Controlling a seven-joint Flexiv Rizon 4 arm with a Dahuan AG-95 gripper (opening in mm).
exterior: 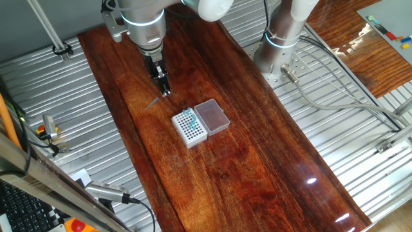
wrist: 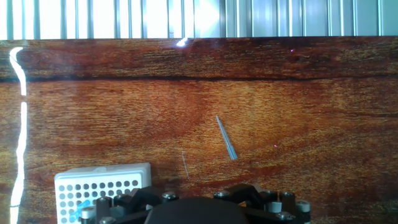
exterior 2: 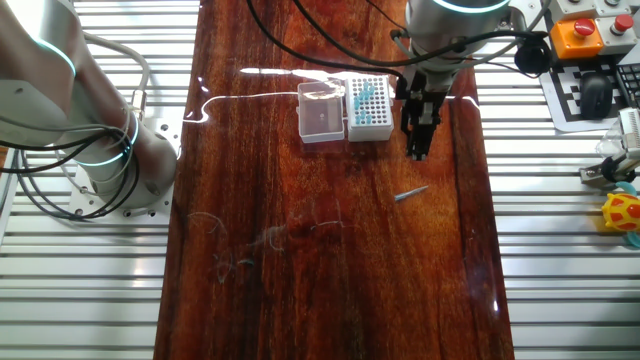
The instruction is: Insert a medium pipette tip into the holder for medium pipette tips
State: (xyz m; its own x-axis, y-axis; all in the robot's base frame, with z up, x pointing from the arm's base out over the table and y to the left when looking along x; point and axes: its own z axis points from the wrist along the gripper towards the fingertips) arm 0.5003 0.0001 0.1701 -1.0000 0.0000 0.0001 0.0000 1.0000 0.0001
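Note:
The medium pipette tip (exterior: 152,103) lies flat on the dark wooden table, apart from everything; it also shows in the other fixed view (exterior 2: 410,193) and in the hand view (wrist: 226,137). The holder (exterior: 189,127) is a white box with a grid of holes and several blue tips standing in it, its clear lid (exterior: 212,116) open beside it; it also shows in the other fixed view (exterior 2: 369,107) and at the hand view's lower left (wrist: 102,182). My gripper (exterior: 165,92) hangs above the table between tip and holder, empty, fingers together (exterior 2: 417,152).
The robot base (exterior: 283,48) stands on the ribbed metal surface beside the wooden board (exterior: 212,180). A control box with an orange button (exterior 2: 578,30) and a yellow toy (exterior 2: 622,212) lie off the board's edge.

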